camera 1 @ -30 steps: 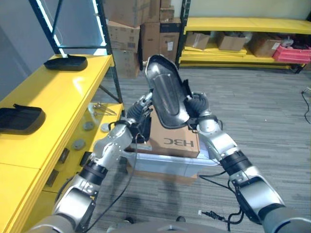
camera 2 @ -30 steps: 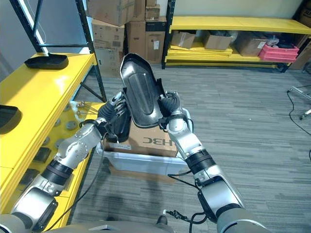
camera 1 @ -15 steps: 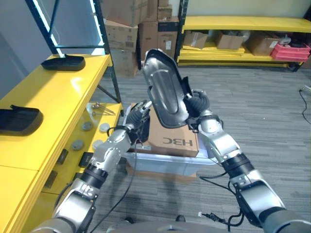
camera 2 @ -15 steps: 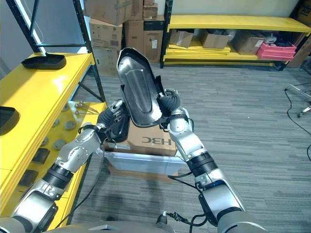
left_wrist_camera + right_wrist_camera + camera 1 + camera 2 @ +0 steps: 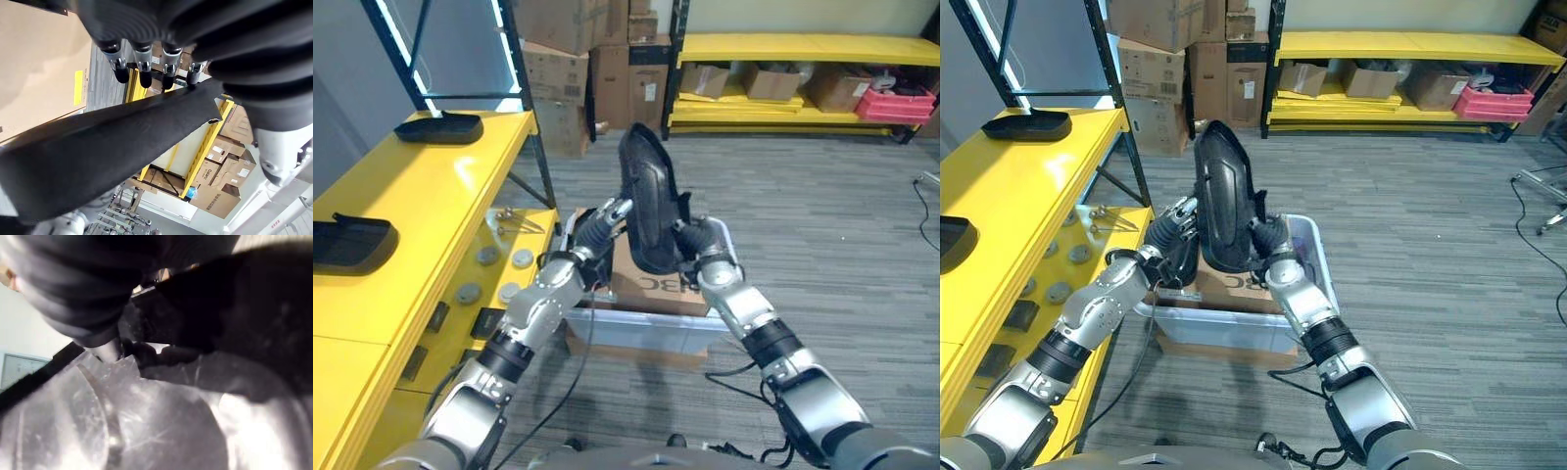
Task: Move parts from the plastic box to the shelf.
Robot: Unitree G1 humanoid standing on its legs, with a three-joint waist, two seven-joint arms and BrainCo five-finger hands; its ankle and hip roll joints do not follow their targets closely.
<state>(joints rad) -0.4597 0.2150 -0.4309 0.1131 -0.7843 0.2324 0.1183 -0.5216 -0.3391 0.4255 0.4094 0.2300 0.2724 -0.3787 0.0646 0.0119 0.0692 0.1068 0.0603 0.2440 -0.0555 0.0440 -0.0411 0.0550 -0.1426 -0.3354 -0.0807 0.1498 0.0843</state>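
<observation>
Above plastic box (image 5: 1317, 257): part (image 5: 1222, 206) between both hands.

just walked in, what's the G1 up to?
It holds a large black moulded plastic part upright between both hands, above a cardboard box that sits in the clear plastic box. The right robot hand grips the part's edge; the left robot hand has straight fingers against its other side. Two similar black parts already lie on the yellow shelf to the robot's left.
</observation>
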